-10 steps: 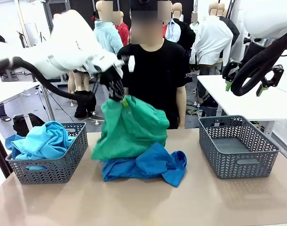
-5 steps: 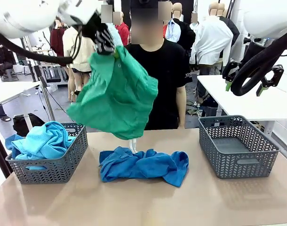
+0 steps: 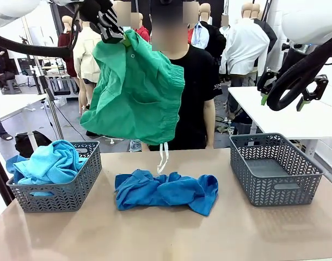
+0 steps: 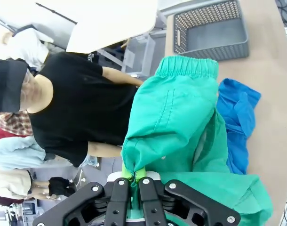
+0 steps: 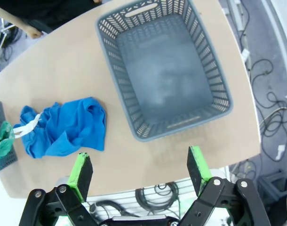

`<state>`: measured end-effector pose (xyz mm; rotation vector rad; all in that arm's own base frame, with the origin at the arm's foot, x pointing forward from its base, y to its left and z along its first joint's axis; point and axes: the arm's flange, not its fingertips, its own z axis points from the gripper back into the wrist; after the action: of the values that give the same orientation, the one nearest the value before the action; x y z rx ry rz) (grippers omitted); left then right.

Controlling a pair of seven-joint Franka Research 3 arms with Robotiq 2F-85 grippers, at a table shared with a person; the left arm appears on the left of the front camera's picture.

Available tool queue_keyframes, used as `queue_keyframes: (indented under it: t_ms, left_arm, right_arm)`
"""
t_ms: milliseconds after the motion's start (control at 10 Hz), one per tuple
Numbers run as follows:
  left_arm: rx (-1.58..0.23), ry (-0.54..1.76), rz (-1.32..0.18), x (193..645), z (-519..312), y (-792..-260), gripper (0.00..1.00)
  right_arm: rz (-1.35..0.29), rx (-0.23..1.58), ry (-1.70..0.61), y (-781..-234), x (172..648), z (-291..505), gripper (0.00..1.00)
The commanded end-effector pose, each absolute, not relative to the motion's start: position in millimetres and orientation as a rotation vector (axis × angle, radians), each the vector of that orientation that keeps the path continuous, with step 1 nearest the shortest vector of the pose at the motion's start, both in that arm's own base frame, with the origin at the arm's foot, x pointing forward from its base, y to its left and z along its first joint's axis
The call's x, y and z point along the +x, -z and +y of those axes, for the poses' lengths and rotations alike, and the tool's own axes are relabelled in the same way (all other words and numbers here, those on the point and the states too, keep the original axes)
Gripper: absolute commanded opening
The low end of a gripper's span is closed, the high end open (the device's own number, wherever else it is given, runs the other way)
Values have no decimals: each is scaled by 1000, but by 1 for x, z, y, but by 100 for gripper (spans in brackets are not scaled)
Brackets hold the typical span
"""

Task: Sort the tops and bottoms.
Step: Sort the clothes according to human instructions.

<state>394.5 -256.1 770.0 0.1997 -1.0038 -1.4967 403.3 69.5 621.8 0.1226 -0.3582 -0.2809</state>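
My left gripper [image 3: 118, 37] [image 4: 134, 178] is shut on a fold of the emerald-green bottoms [image 3: 139, 95] [image 4: 181, 136]. They hang high above the table's middle, with white drawstrings dangling below them. The royal blue top [image 3: 166, 190] [image 5: 63, 125] lies crumpled on the table under them. A light sky-blue top [image 3: 49, 163] fills the left grey basket [image 3: 73, 193]. My right gripper [image 5: 139, 168] stands open high over the table's right side, above the right grey basket [image 5: 164, 70] [image 3: 275, 168], which holds nothing.
A person in a black shirt [image 3: 188, 81] stands at the far edge, right behind the hanging bottoms. A white table [image 3: 286, 117] stands behind the right basket. Bare tabletop [image 3: 166, 234] runs along the front.
My left gripper rose up and left with the green bottoms. They have come fully off the royal blue top and now hang free. The right arm held still.
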Motion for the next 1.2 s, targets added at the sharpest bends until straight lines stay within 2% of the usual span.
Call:
queue_keyframes:
  t_ms: [0, 1100]
  left_arm:
    - [206, 1504, -1000, 398, -264, -770, 0]
    - [206, 1504, -1000, 398, -264, -770, 0]
  right_arm:
    - [-346, 139, 264, -621, 403, 69, 100]
    - [-346, 139, 264, -621, 403, 69, 100]
